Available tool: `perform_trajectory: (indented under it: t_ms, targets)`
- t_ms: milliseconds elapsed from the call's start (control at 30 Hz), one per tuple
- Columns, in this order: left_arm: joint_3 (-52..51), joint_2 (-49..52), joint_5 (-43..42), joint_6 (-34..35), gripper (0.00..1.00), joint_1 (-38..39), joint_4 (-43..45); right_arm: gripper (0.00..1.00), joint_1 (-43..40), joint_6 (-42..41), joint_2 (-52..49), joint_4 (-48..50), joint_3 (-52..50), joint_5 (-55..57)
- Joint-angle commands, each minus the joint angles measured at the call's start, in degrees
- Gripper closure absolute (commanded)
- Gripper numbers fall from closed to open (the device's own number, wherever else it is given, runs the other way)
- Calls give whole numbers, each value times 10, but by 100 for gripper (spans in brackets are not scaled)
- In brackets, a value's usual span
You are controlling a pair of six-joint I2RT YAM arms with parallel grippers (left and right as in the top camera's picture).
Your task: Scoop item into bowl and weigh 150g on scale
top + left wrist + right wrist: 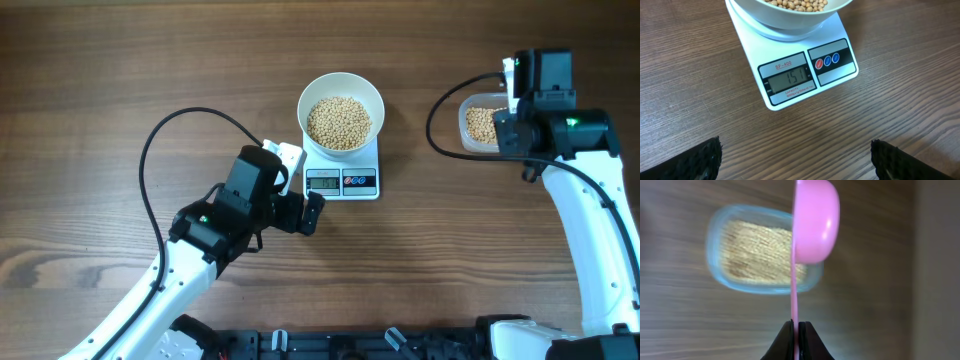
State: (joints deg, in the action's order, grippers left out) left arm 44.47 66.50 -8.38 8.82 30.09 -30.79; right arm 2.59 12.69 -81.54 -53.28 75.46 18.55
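The white bowl (308, 92) stands on the white scale (341, 183) and holds a heap of tan beans (339, 122). In the left wrist view the scale (805, 70) has a display that reads 151. My left gripper (796, 161) is open, its fingertips (702, 159) wide apart over bare table just in front of the scale. My right gripper (796, 335) is shut on the thin handle of a pink scoop (815, 220). The scoop is turned on edge above a clear tub (715, 250) of beans (757, 252).
The clear tub (478, 124) sits at the far right of the wooden table, partly under my right wrist (540, 110). My left gripper (299, 190) is close to the scale's left front corner. Black cables loop out to the left of both arms.
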Motion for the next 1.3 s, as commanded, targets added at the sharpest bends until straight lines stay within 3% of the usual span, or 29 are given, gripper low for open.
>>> perform_trajectory:
  t_ms: [0,200,433,767,1000,1267]
  targets:
    - [12,3,3,-7,0,3,1,96,2,-45,-6,29,-4,-226]
    - [12,3,3,-7,0,3,1,96,2,-84,12,123,7,-298]
    - [12,3,3,-7,0,3,1,96,6,-82,16,200,8,-490]
    - [12,3,3,-7,0,3,1,96,91,38,-25,187,8,-490]
    - [12,3,3,-7,0,3,1,96,151,37,-38,191,8,-415]
    - [12,3,3,-7,0,3,1,96,157,0,-42,189,8,-415]
